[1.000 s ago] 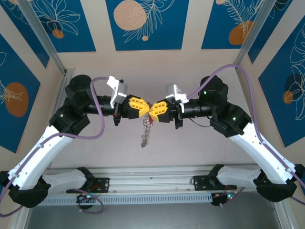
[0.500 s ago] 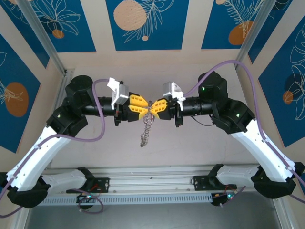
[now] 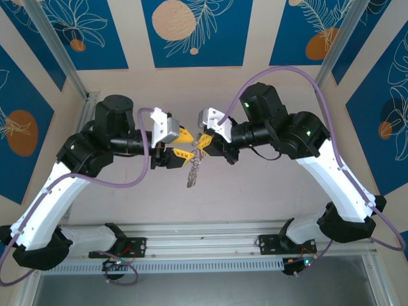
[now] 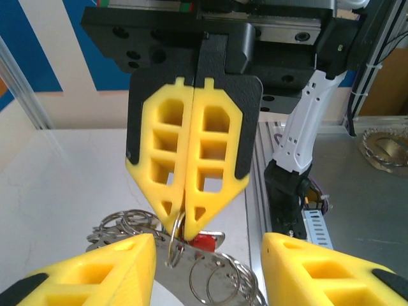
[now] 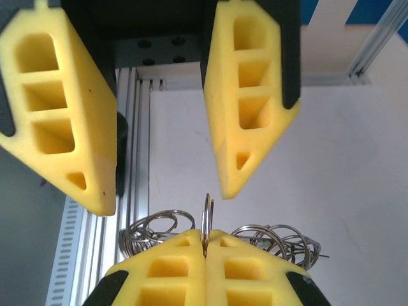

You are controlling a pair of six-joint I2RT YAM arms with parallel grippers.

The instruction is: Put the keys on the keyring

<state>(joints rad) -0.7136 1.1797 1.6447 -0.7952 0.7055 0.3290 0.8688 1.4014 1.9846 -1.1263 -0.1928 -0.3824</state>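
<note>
The keyring [image 3: 194, 172] is a floppy chain of linked grey metal rings, hanging above the white table between the two grippers. My right gripper [image 3: 204, 139] is shut on one small upright ring [image 5: 206, 220] at its top, and loops of the keyring [image 5: 274, 237] spill to both sides of its pads. The key's red head [image 4: 205, 241] sits just under the right gripper's tips [image 4: 182, 228], against the rings [image 4: 223, 275]. My left gripper [image 3: 189, 145] faces the right one with its jaws apart, one finger [image 4: 108, 268] on each side of the chain, touching nothing.
An aluminium rail [image 3: 204, 233] runs along the near table edge, with both arm bases bolted to it. Metal frame posts [image 3: 60, 54] rise at the back corners in front of blue patterned wall panels. White tabletop [image 3: 255, 191] lies under the hanging chain.
My left gripper has opened and let go of the ring. Both grippers have barely moved in the top view, and the right one still holds the chain.
</note>
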